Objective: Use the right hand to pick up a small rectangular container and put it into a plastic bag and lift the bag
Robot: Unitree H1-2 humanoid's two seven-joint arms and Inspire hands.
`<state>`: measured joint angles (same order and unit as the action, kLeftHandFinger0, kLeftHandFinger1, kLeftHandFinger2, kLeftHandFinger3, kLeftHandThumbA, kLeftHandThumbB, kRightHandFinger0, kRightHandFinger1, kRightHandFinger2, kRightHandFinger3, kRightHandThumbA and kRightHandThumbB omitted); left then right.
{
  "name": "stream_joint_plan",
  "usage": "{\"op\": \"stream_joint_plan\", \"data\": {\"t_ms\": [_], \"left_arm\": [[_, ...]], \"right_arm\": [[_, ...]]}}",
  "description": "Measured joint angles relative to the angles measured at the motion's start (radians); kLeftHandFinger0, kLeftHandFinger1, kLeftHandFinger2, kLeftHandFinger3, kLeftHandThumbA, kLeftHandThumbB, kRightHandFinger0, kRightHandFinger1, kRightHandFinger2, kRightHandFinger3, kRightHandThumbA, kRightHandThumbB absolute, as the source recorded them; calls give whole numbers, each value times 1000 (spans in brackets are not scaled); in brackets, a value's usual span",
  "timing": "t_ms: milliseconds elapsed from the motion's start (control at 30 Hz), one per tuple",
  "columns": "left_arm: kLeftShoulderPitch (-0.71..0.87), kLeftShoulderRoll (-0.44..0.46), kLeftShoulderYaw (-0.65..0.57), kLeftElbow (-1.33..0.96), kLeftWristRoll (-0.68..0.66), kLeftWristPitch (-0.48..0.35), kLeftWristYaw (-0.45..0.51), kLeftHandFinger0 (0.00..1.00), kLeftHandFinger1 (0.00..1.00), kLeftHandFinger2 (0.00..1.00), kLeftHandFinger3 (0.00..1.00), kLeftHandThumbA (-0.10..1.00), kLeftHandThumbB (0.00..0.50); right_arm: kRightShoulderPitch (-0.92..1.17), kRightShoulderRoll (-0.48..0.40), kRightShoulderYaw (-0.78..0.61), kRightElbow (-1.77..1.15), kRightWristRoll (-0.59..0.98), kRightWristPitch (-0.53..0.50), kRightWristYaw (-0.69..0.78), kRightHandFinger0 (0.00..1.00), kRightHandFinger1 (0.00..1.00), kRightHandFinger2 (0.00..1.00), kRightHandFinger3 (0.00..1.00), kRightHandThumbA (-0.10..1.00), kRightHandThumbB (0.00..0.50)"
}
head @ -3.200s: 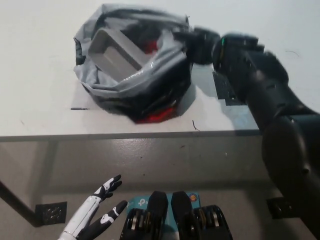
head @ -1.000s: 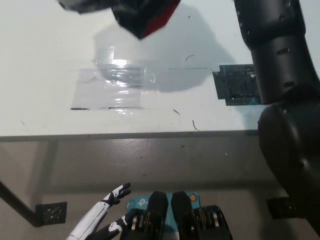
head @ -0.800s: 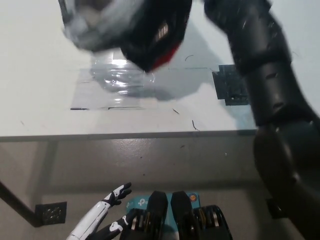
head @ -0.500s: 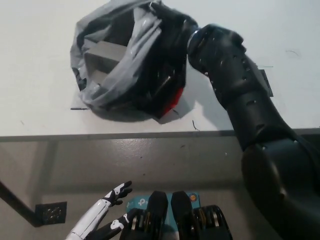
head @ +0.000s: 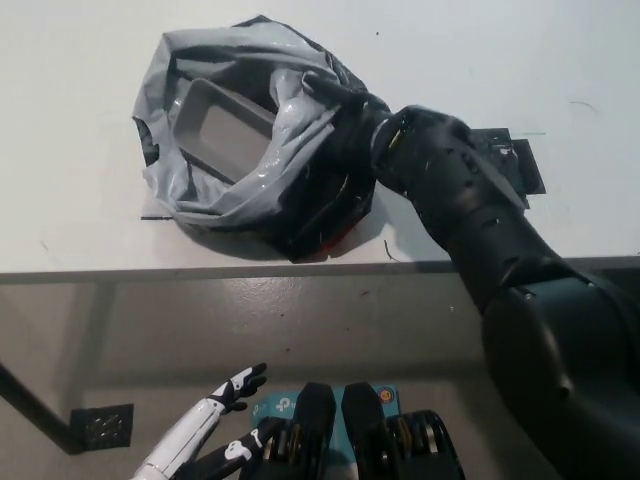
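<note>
**Right hand gripping the bag, container inside**

Right hand (head: 345,105) is closed on the gathered edge of the bag (head: 225,190), pinching a bunch of grey plastic at the rim nearest the wrist. Just beyond the fingers, on the side away from the arm, the bag's mouth gapes open, and the container (head: 218,122) lies within it, tilted, its open top facing up — walled round by plastic on every side.

Below the hand the bag's dark underside slumps onto the table (head: 80,230), touching it, with a small red patch showing at the lowest fold near the table's front edge. A dark square mat (head: 515,160) lies on the table behind the forearm.

As to progress: the pick-up and the loading look done, since the container sits in the bag and the hand holds plastic, not the box. The lift is not in effect now — the bag rests on the table.

Left hand (head: 205,440) is well in front of the table edge, far from the working hand, fingers spread and holding nothing.
</note>
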<state>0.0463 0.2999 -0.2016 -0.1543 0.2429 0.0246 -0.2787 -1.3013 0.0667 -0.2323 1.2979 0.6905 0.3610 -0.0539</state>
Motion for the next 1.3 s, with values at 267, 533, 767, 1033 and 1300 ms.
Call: {"op": "stream_joint_plan", "data": {"t_ms": [267,533,767,1033,1300], "left_arm": [[-3,2,0,1,9,1,-1,909,932,962,1000,813,164],[-3,3,-1,1,11,2,-5,879,909,950,1000,781,155],[-9,8,-3,0,11,3,-14,877,898,939,1000,788,162],[-19,15,-8,0,23,3,-17,846,861,908,1000,790,162],[-18,15,-9,-1,29,3,-17,828,841,890,1000,774,161]], "right_arm": [[0,-34,171,3,-145,-45,5,1000,1000,1000,1000,724,433],[-2,-83,357,-14,-307,-94,4,1000,1000,1000,1000,865,391],[-25,-129,461,-76,-433,-120,12,1000,1000,1000,1000,829,430],[-67,-168,500,-154,-536,-122,45,1000,1000,1000,1000,844,404],[-64,-193,538,-219,-631,-95,69,1000,1000,1000,1000,872,454]]}}
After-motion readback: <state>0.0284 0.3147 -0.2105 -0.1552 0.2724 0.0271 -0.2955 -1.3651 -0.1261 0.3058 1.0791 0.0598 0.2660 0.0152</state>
